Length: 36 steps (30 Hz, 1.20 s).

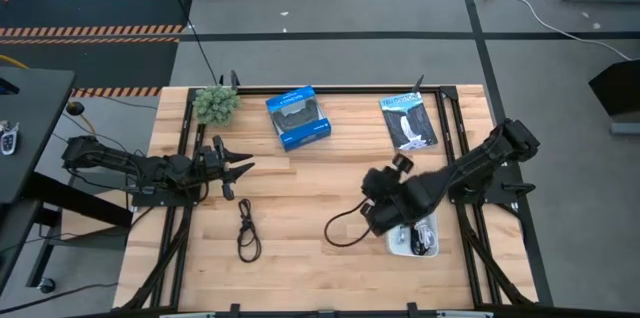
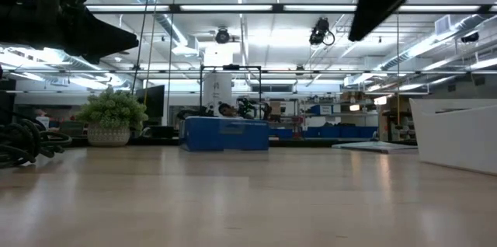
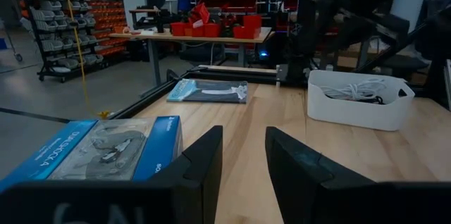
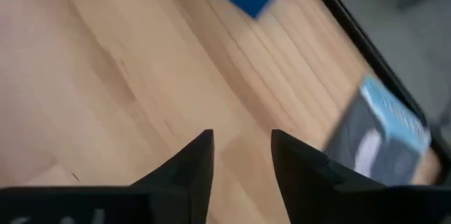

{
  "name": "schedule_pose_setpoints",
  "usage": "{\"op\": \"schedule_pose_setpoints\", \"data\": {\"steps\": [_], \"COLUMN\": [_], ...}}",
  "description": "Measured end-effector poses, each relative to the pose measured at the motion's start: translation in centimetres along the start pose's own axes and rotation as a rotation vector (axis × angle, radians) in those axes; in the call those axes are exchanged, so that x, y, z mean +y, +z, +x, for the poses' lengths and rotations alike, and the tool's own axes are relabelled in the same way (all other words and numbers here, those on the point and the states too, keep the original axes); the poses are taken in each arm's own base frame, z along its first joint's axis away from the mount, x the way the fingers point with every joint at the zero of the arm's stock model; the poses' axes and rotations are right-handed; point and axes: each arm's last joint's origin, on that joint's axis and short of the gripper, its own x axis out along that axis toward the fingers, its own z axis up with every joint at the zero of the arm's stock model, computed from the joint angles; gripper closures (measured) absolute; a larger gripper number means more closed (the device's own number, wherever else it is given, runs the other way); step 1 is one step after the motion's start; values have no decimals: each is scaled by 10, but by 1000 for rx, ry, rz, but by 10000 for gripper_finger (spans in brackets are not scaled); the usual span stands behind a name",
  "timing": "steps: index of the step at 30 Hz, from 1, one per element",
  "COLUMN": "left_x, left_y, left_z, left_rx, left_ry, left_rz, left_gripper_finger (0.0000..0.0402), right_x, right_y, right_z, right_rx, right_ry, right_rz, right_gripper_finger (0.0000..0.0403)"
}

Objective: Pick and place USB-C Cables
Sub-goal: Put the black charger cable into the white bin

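Observation:
In the high view a dark cable loop lies flat on the wood near the table's front. The right arm's own thin black cable curves out above the table. A white cable rests inside a white tray. My left gripper is open, at the table's left and above the dark loop's far side. It holds nothing. My right gripper is open and empty. It hovers high over the wood beside the tray, and the low view shows it well above the table.
A blue box and a black-and-white flat packet lie near the far edge. A small potted plant stands at the far left corner. Black frame rails run along the table's sides. Bare wood lies between the arms.

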Motion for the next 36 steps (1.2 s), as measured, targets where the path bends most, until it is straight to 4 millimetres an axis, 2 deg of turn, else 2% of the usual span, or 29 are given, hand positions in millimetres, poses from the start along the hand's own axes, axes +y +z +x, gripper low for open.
{"op": "schedule_pose_setpoints", "data": {"steps": [5, 9, 12, 17, 20, 25, 27, 32, 36], "left_x": [0, 0, 0, 0, 0, 0, 0, -1, -1], "left_y": [0, 0, 0, 0, 0, 1, 2, 4, 4], "left_z": [0, 0, 0, 0, 0, 0, 0, 0, 0], "left_rx": [0, 0, -1, 0, 0, -13, -18, -25, -19], "left_ry": [0, 0, 0, 0, 0, 0, -7, -37, -42], "left_rz": [0, 0, 0, 0, 0, -15, -103, -538, -785], "left_gripper_finger": [285, 285, 285, 285, 285, 285, 285, 285, 285], "right_x": [-12, -25, -33, -45, -60, -83, -90, -103, -106], "right_y": [20, 30, 29, 13, 12, 14, 12, 13, 15], "right_z": [9, 18, 26, 37, 31, 5, -7, -30, -42], "right_rx": [-119, -249, -332, -436, -492, -588, -630, -790, -894], "right_ry": [74, 143, 234, 402, 466, 605, 645, 657, 663], "right_rz": [-89, -86, -70, -69, -50, -22, -37, -77, -99], "right_gripper_finger": [283, 302, 314, 326, 327, 328, 328, 328, 328]}}
